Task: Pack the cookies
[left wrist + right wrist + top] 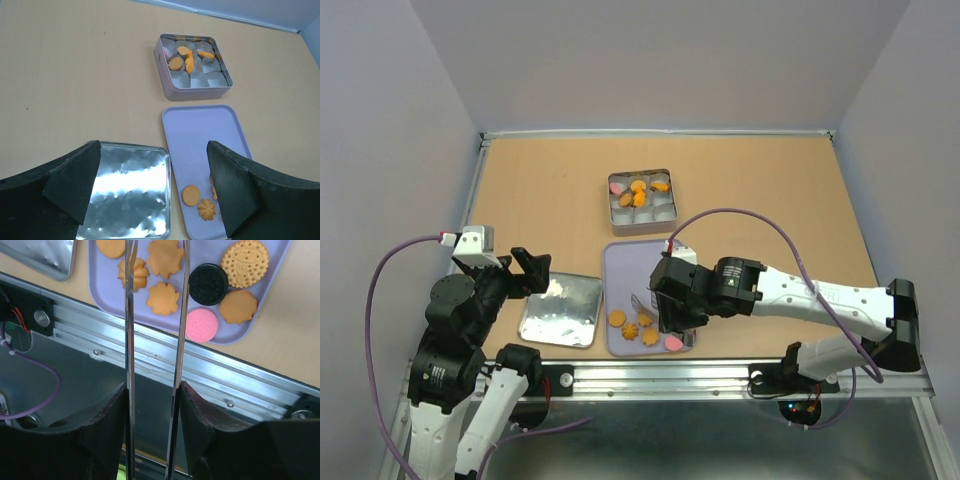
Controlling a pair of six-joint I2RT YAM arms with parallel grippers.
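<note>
Several cookies (162, 298) lie at the near end of the purple tray (620, 262): orange-brown rounds and flowers, one black (208, 284), one pink (202, 325). My right gripper (152, 390) is shut on metal tongs (130, 315), whose two arms reach over these cookies; their tips are out of the wrist view. In the top view it (665, 312) hovers over the tray's near end. A few more cookies (187, 57) sit in paper cups in the square tin (167, 85). My left gripper (154, 150) is open and empty above the tin lid (125, 195).
The shiny lid (560, 312) lies left of the tray (205, 130). The tin (616, 210) stands just beyond the tray. A metal rail (210, 372) runs along the table's near edge, right below the tray. Grey walls enclose the table.
</note>
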